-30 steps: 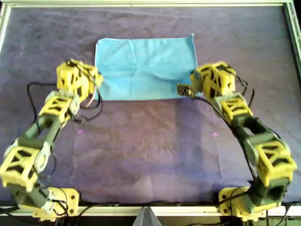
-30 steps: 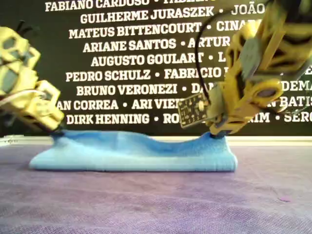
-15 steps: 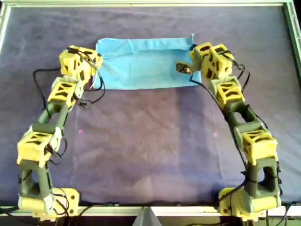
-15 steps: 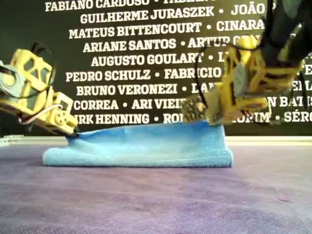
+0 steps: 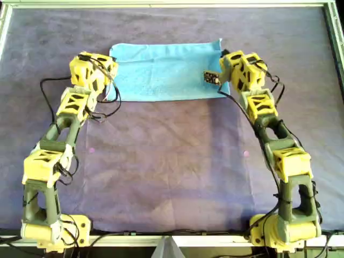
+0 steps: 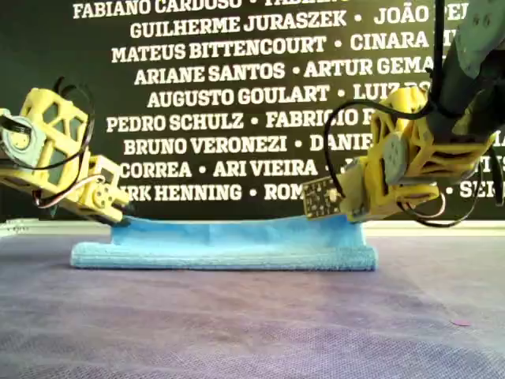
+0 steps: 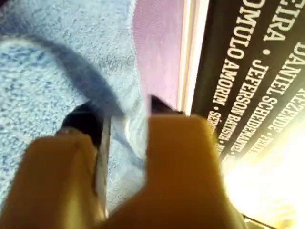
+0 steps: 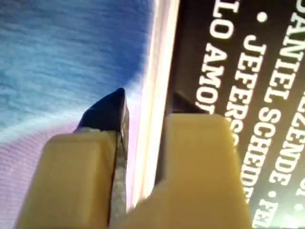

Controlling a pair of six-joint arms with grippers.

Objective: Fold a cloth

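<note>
The sky-blue cloth lies folded in half as a wide strip on the purple table covering, in the far middle of the overhead view. Its folded edge faces the robot; the exterior view shows the cloth low and nearly flat. My left gripper is at the strip's far left corner in the overhead view and is slightly open, with the cloth showing beyond its jaws. My right gripper sits at the far right corner. The right gripper has its jaws slightly apart, with the rail showing through and the cloth beside them.
A pale rail borders the table's far edge, with a black name banner behind it. A small circuit board hangs off the right arm above the cloth. Wrinkled purple covering stretches from the cloth toward the robot bases.
Both grippers carried the near cloth edge to the far edge and came down. The raised layer now rests flat on the lower one. The arms are stretched further out.
</note>
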